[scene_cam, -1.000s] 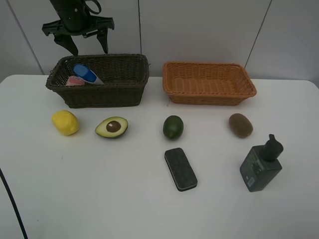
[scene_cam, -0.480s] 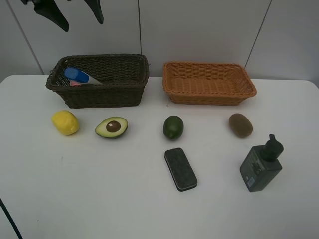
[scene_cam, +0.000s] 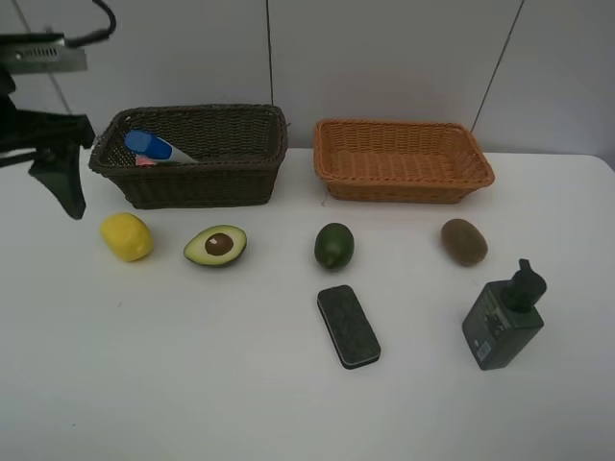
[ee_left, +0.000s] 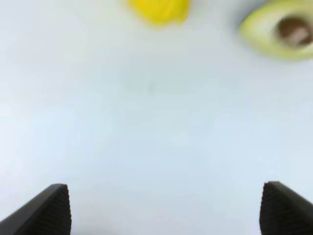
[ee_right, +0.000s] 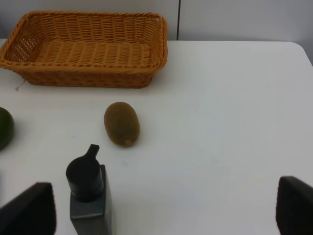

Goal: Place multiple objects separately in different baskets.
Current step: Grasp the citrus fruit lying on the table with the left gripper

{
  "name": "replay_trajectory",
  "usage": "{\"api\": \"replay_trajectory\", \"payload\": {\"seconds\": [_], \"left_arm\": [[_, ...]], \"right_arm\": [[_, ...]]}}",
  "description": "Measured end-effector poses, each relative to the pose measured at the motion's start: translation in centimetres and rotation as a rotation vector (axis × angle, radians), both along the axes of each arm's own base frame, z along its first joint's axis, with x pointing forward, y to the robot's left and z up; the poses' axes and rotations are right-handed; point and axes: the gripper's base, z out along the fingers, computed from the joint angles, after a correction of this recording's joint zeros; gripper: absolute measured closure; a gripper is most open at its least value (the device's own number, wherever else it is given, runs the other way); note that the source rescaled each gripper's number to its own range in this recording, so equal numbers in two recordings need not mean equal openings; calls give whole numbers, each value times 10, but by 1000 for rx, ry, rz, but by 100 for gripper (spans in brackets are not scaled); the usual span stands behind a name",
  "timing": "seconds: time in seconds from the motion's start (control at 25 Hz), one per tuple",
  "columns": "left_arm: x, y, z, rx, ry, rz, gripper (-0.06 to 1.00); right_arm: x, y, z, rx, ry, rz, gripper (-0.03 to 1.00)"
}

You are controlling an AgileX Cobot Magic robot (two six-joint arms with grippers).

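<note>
The dark brown basket (scene_cam: 192, 182) holds the white blue-capped bottle (scene_cam: 154, 146) and a sliver of the pink bottle (scene_cam: 142, 160). The orange-tan basket (scene_cam: 404, 182) has nothing in it. On the table lie the lemon (scene_cam: 126, 237), halved avocado (scene_cam: 216, 245), lime (scene_cam: 333, 245), kiwi (scene_cam: 464, 241), black eraser (scene_cam: 348, 326) and dark-green pump bottle (scene_cam: 504, 317). My left gripper (scene_cam: 53, 173) hangs open and empty left of the dark basket; its wrist view (ee_left: 166, 210) shows the lemon (ee_left: 157, 10) and avocado (ee_left: 281, 32). My right gripper (ee_right: 161, 210) is open and empty, held high and well back from the pump bottle (ee_right: 88, 196) and kiwi (ee_right: 122, 123).
The white table (scene_cam: 192, 384) meets a grey wall just behind the baskets. The orange-tan basket (ee_right: 88, 73) and the edge of the lime (ee_right: 4, 128) show in the right wrist view. The right arm is out of the exterior view.
My left gripper rose from above the dark basket, then swung left and down to beside the basket's left end. The blue-capped bottle settled lower in the basket.
</note>
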Motion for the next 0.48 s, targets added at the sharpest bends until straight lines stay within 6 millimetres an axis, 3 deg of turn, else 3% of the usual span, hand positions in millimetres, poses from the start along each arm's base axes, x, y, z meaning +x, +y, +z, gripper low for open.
{"api": "replay_trajectory", "payload": {"seconds": [0.08,0.24,0.48], "left_arm": [[-3,2,-25,23,41,-15,-3],[14,3,-64,29,42,-23,-3],[37,20,-105,29,71,68,-3]], "right_arm": [[0,0,0,0,0,0,-1],[0,0,0,0,0,0,-1],[0,0,0,0,0,0,-1]]}}
